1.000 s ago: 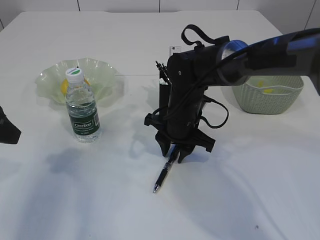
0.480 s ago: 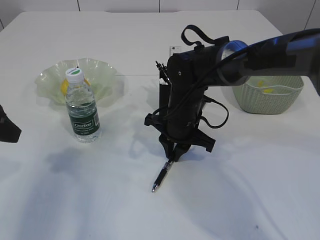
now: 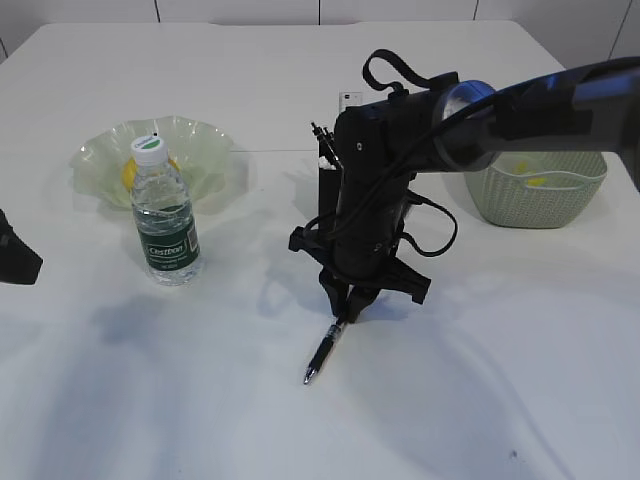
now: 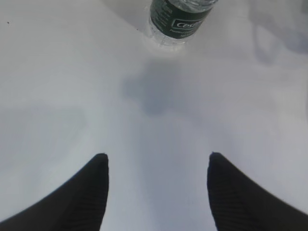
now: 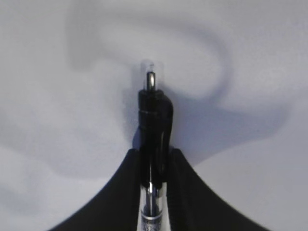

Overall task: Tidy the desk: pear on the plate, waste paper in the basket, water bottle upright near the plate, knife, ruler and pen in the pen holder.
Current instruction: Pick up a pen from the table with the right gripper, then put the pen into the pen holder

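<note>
My right gripper (image 3: 345, 312) points down at the middle of the desk (image 3: 500, 380) and is shut on the rear end of the black pen (image 3: 322, 352). In the right wrist view the pen (image 5: 154, 113) is squeezed between both fingers, its clicker end past the tips. The black pen holder (image 3: 327, 180) is mostly hidden behind that arm. The water bottle (image 3: 165, 215) stands upright in front of the plate (image 3: 205, 150), where the pear (image 3: 127, 172) shows as a yellow patch. My left gripper (image 4: 158, 159) hovers open over bare desk, short of the bottle (image 4: 178, 19). The knife and ruler are hidden.
The green basket (image 3: 535, 200) stands at the right with the yellow waste paper (image 3: 537, 182) inside. A thin dark item (image 3: 320, 135) sticks up from the pen holder. The desk's far edge lies behind the plate and basket.
The right gripper's fingers have closed from partly open onto the pen. The pen's tip has shifted slightly left. The left gripper and the other objects have not moved.
</note>
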